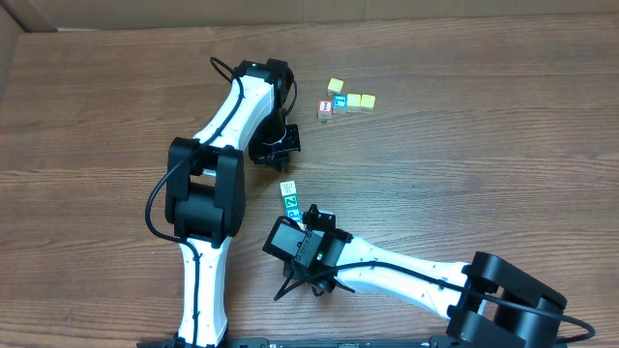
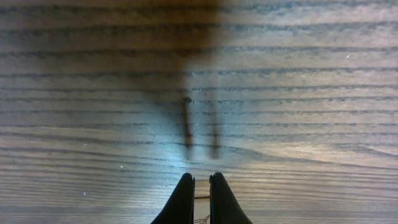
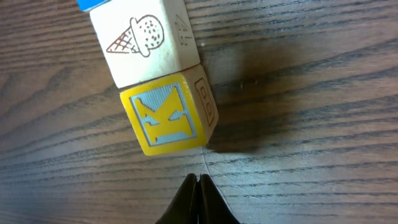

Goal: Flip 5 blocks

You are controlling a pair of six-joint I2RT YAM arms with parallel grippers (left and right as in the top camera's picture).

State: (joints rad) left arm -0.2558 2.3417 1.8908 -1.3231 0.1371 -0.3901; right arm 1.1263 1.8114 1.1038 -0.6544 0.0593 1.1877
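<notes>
In the centre of the overhead view, the blocks [image 1: 289,196] sit in a short row on the table [image 1: 464,145], just above the right hand [image 3: 198,185], which is pinched shut and empty below the K block [image 3: 166,118]. A push from there may slide that block into the touching ice-cream block [image 3: 144,42] instead of tipping it. The left hand [image 2: 200,190], also shut and empty, points at the table away from them.

A yellow K stands on the yellow-edged block [image 3: 166,118] in the right wrist view. The white block [image 3: 140,37] touching it bears an ice-cream cone drawing (side marks too faint to read). Overhead, the green block [image 1: 290,202] shows a Z. The red-letter cube [image 1: 326,109] shows an I; the letter on the blue-letter cube [image 1: 339,101] is hard to make out.
</notes>
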